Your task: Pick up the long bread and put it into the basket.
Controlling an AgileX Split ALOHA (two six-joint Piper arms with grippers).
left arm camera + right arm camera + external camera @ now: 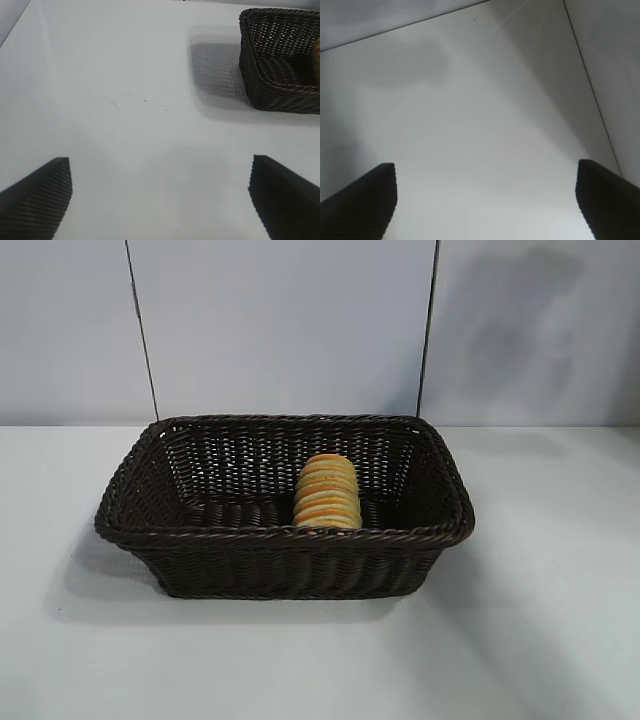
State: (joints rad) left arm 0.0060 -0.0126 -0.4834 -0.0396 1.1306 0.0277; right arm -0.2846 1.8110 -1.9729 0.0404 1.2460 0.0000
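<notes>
**Bread in the basket, both hands wide**

Left hand (pixel 160 200) spread over bare white counter (pixel 125 125). Right hand (pixel 485 200) spread too, gripping nothing. Beyond, the dark brown woven wicker basket (pixel 280 565) holds the ridged golden-tan long bread (pixel 327 492), right of centre.

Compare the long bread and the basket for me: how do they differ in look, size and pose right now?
Colour: the long bread is golden-tan with orange and pale yellow stripes; the basket is dark brown.
Surface: the bread has crosswise ridges; the basket is woven wicker with a braided rim.
Size: the bread is much smaller and takes up only part of the basket's floor.
Pose: the basket stands on the white table; the bread lies inside it, right of centre.
</notes>
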